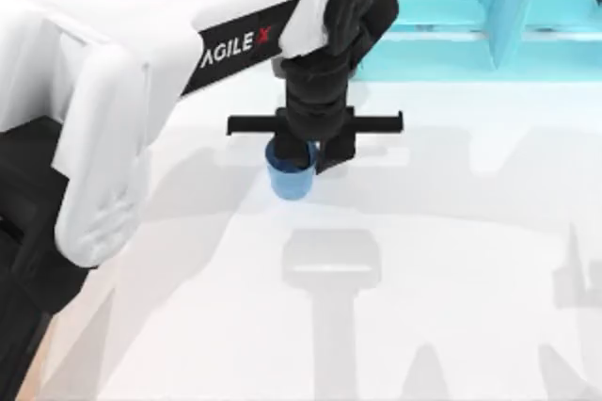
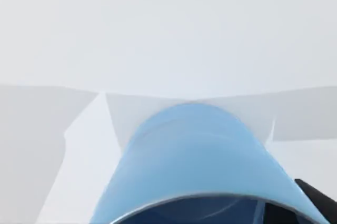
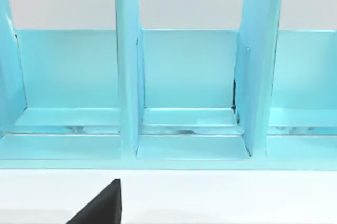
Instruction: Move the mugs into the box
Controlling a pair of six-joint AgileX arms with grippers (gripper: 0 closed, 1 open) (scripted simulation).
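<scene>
Top view: left arm reaches from the left edge across the white bench (image 1: 451,260), its end effector (image 1: 303,152) pointing straight down near the middle, a little toward the far side. Its fingers are closed narrowly on the blue mug (image 1: 292,175), gripping it at the rim. That mug stands upright, long axis vertical, mouth up; whether its base touches the bench is unclear. Left wrist view looks along the mug (image 2: 195,166) from its open rim, with the pale blue side running away toward the bench below. A turquoise shelf (image 1: 470,6) lines the far right edge. Right wrist view faces the shelf (image 3: 184,77) compartments; one dark finger (image 3: 102,205) shows, its opening impossible to judge.
</scene>
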